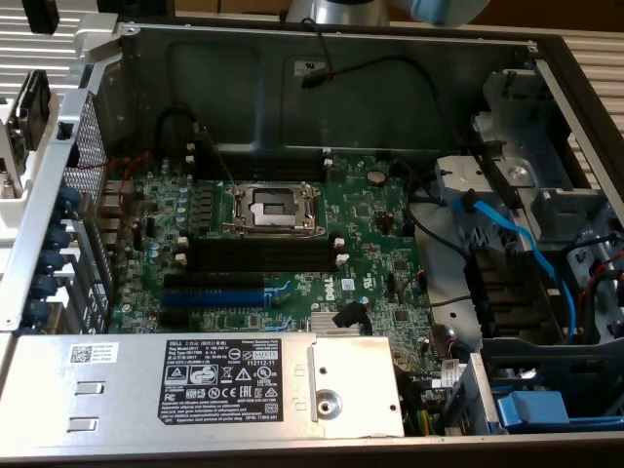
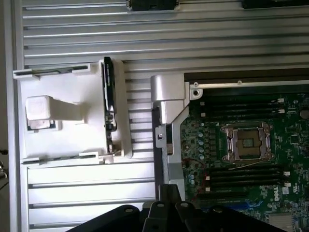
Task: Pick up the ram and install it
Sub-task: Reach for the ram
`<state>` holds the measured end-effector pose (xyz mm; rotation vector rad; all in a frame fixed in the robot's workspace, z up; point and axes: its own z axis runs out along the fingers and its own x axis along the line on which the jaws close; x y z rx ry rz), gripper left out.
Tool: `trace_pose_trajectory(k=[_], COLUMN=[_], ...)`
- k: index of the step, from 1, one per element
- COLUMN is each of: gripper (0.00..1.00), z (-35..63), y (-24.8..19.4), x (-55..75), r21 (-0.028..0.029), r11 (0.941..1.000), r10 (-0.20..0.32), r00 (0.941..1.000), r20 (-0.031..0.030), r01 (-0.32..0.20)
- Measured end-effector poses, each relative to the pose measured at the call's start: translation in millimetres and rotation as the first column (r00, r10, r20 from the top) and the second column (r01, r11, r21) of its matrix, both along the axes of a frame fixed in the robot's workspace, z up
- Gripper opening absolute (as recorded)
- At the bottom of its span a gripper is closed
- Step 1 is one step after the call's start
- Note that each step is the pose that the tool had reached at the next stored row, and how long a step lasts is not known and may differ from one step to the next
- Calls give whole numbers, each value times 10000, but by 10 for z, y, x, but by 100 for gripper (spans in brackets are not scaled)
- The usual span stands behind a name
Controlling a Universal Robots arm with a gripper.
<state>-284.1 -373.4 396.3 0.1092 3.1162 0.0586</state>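
Note:
The ram (image 2: 107, 106) is a thin dark stick standing on edge in a white holder (image 2: 63, 116) on the slatted metal table, just outside the computer case. My gripper (image 2: 170, 195) is seen by its dark fingers over the case's edge. It is shut, holds nothing, and is well apart from the ram. Inside the case, black memory slots (image 1: 258, 255) (image 2: 241, 176) with white end clips lie beside the open processor socket (image 1: 275, 208) (image 2: 247, 141). More black slots (image 2: 241, 104) lie on the socket's other side. A part of the arm (image 1: 336, 10) shows above the case's far wall.
A blue expansion slot (image 1: 214, 292) lies next to the memory slots. The grey power supply (image 1: 234, 380) fills the case's near side. Blue cables (image 1: 517, 244) and drive bays crowd the exterior view's right. The white holder (image 1: 19, 146) stands outside the case's perforated wall (image 1: 93, 224).

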Motion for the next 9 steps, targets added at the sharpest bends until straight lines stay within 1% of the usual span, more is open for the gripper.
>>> trace_pose_trajectory(k=[9], gripper=[10], z=[0], y=[8], x=[-409], r21=[0], r11=[10000], r10=[0], r00=[10000], r20=[0], r01=[0])
